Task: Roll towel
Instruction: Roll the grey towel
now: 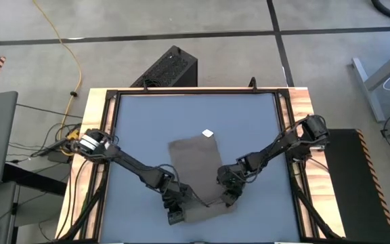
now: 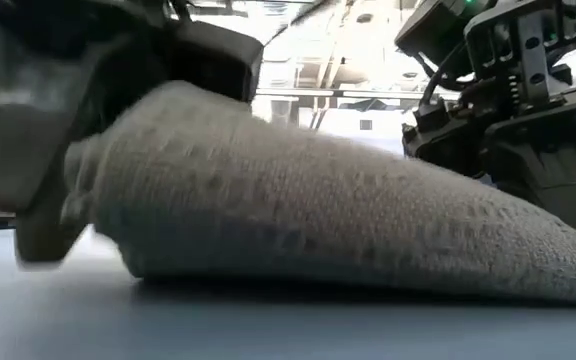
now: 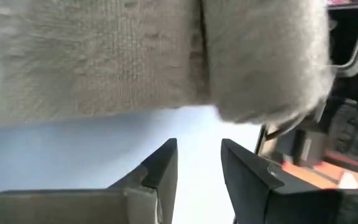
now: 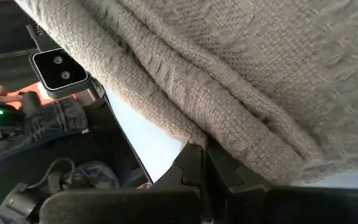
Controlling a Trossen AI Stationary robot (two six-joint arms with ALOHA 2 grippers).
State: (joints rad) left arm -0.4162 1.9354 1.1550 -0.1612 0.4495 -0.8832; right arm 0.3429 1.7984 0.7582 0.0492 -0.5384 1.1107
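Our towel (image 1: 196, 169) lies near the table's (image 1: 141, 122) front edge, its near end already turned over into a roll. Our left gripper (image 3: 199, 163) stands parted and empty just beside that roll; our right gripper (image 4: 205, 163) is pinched closed on the towel's edge, anchoring the fold.

In the overhead view, both grippers hid the near end of the towel (image 1: 198, 169), so its fold there could not be made out. The low view cut the towel off at the right edge. The left wrist view showed it only as blur, and the right fingers' tips (image 4: 194, 155) sat buried under cloth.
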